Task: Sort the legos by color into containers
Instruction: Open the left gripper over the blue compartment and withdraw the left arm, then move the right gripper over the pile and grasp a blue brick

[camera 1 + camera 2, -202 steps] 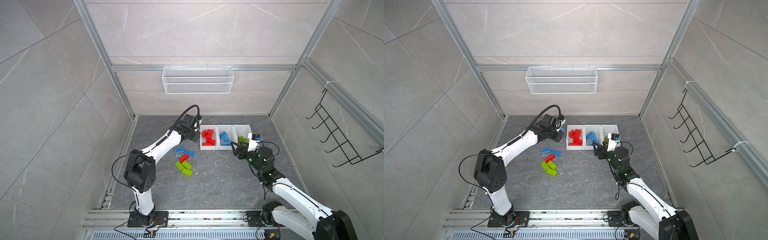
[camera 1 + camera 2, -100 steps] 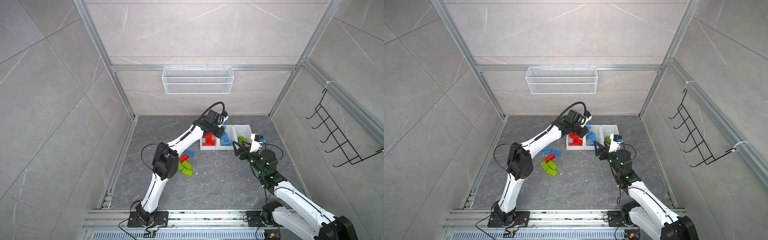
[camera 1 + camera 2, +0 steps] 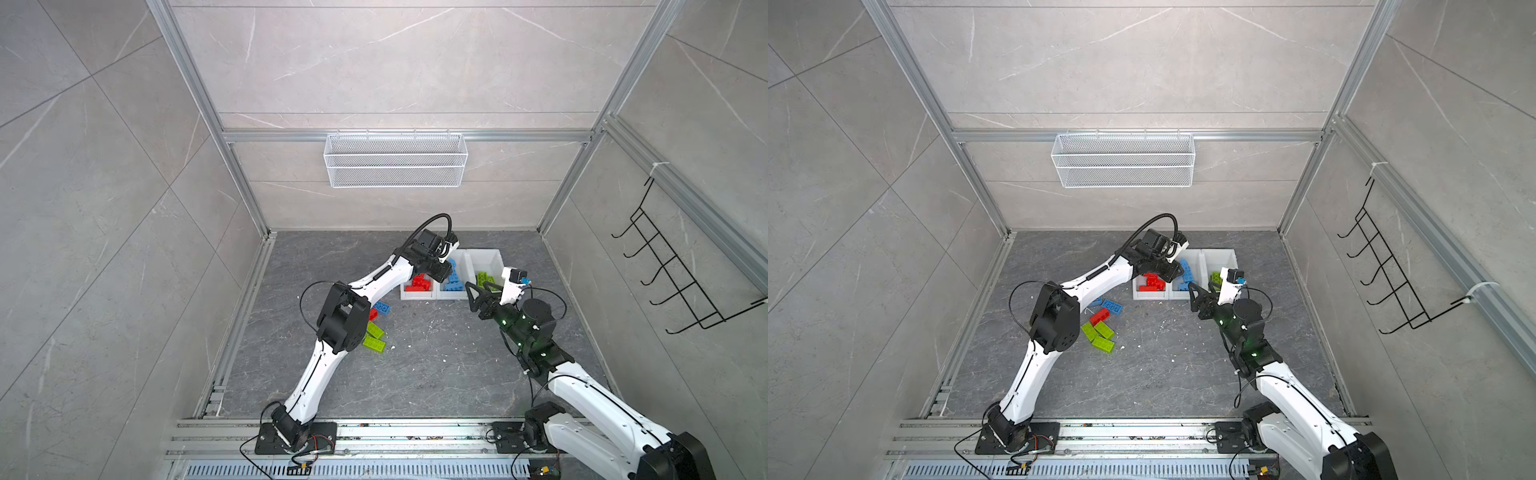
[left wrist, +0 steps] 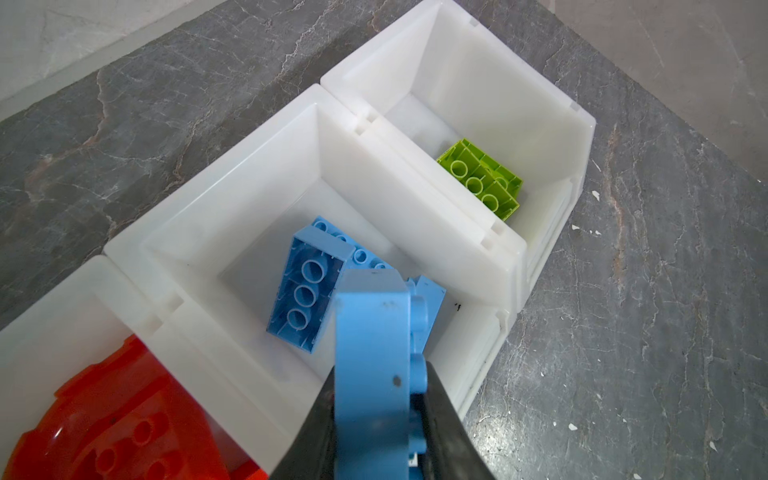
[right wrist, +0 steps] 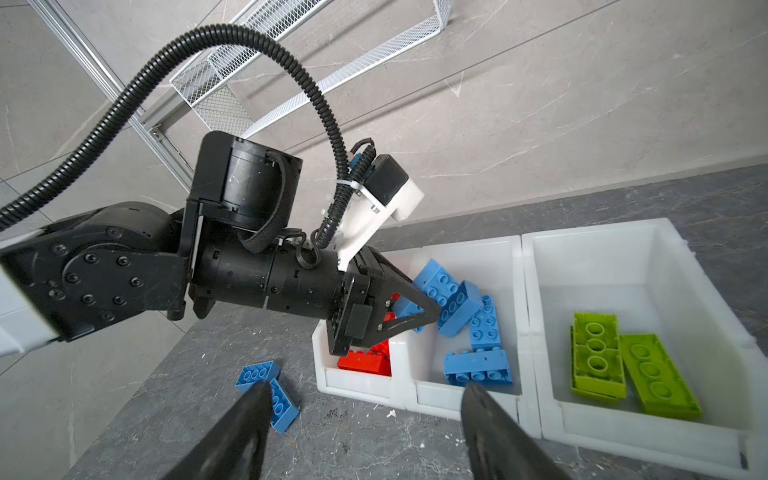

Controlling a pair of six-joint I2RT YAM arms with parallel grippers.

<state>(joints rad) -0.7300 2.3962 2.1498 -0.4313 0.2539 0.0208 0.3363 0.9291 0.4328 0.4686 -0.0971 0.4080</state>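
My left fingers (image 4: 446,428): pinched a blue brick (image 4: 370,353), with its studs facing one finger.
Brick: hung over the middle container (image 4: 216,170), long axis pointing down towards the blue legos (image 4: 303,295) inside.
My right fingers (image 5: 494,436): stood apart and empty, near the containers' front.

Left claw (image 5: 434,318) crowds the middle bin (image 5: 482,257); green-brick bin (image 5: 602,257) lies open from above.

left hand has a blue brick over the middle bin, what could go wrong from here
The light blue studded plastic brick hangs over the middle white plastic bin near its red-side wall, above leaning blue bricks; released, it might bounce out.
The open right hand hovers close before the bins; the left arm may clip it.
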